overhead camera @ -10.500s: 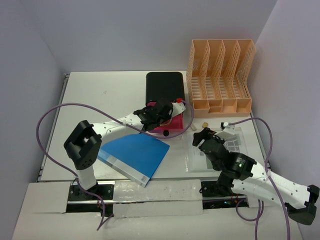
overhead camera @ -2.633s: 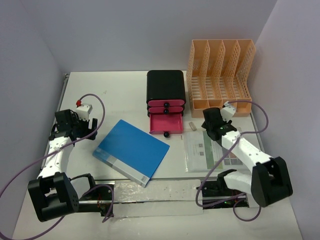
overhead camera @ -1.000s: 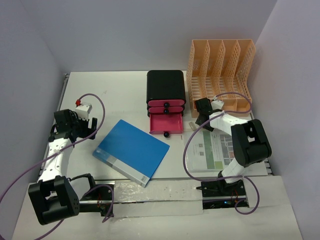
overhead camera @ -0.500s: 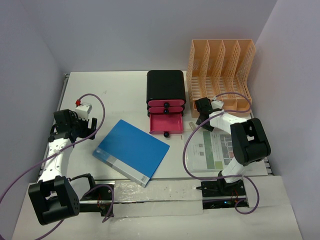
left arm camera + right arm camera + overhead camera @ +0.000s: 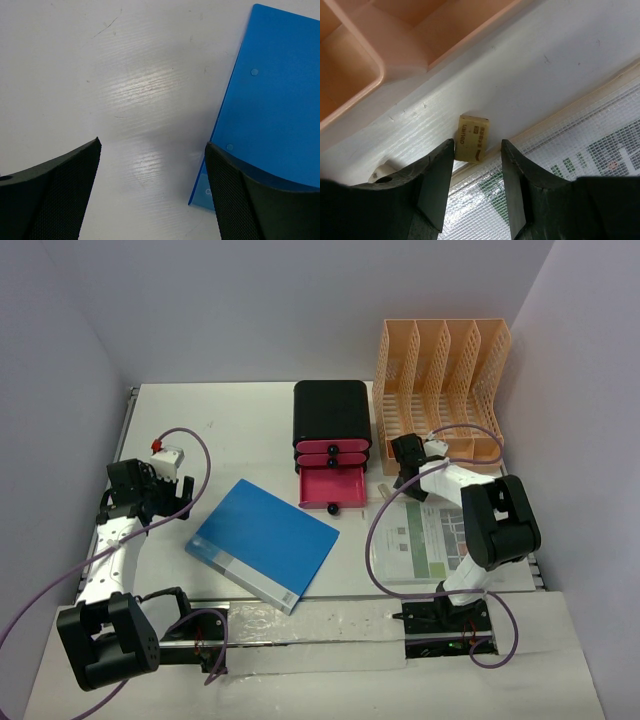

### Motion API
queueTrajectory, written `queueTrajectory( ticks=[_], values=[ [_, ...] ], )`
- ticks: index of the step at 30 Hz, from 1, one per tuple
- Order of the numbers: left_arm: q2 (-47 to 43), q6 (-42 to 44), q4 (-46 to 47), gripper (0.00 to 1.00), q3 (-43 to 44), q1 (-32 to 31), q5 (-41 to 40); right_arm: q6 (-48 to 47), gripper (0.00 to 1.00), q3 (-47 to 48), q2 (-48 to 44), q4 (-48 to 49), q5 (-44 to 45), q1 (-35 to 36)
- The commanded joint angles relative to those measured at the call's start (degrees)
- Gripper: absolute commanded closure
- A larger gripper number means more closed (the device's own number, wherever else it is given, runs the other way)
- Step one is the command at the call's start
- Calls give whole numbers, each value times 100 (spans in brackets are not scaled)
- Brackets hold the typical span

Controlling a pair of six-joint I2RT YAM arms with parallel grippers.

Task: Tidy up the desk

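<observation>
From the top external camera, the desk point(image 5: 240, 430) lay flat and filled the enclosure floor. Its long axis ran left to right, with a metal rail point(image 5: 129, 415) along its left edge. The left arm stretched from its base at the near-left corner along the left edge, and the left gripper point(image 5: 165, 490) pointed towards the centre. A blue folder point(image 5: 263, 543) lay askew in the near-middle. A black box point(image 5: 332, 412) sat at the middle of the far edge with its lowest pink drawer point(image 5: 333, 487) pulled out. An orange file rack point(image 5: 440, 380) filled the far-right corner. The right arm folded back over a mesh pouch point(image 5: 430, 540) by the right edge, with the right gripper point(image 5: 403, 476) low in front of the rack.

At the left wrist, the left gripper point(image 5: 152, 145) stood wide apart over bare desk point(image 5: 140, 90) and held nothing. The blue folder point(image 5: 270, 110) lay just under its right finger.

At the right wrist, the right gripper point(image 5: 477, 142) was parted narrowly, one finger on either side of a small tan eraser point(image 5: 473, 138) without closing on it. The eraser lay on the desk point(image 5: 545, 75) between the orange file rack point(image 5: 395, 45) and the mesh pouch point(image 5: 570, 165). The eraser's print and the green-blocked sheet inside the pouch were too small to read.
</observation>
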Motion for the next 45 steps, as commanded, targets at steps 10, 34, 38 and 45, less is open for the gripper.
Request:
queueTrajectory(
  ticks=[10,34,38,45],
  values=[
    [-123,61,-3,10,100,75,194,-104,89,-139,-186,346,-177,-85],
    [-165,78,-36,10,109,100,245,-343,96,-471,-1632,245,108,412],
    [-145,78,-27,10,103,92,227,-467,96,-362,-2052,-32,551,1329],
    [-144,69,-19,10,100,100,236,-730,95,-676,-2398,1406,350,2942]
  ],
)
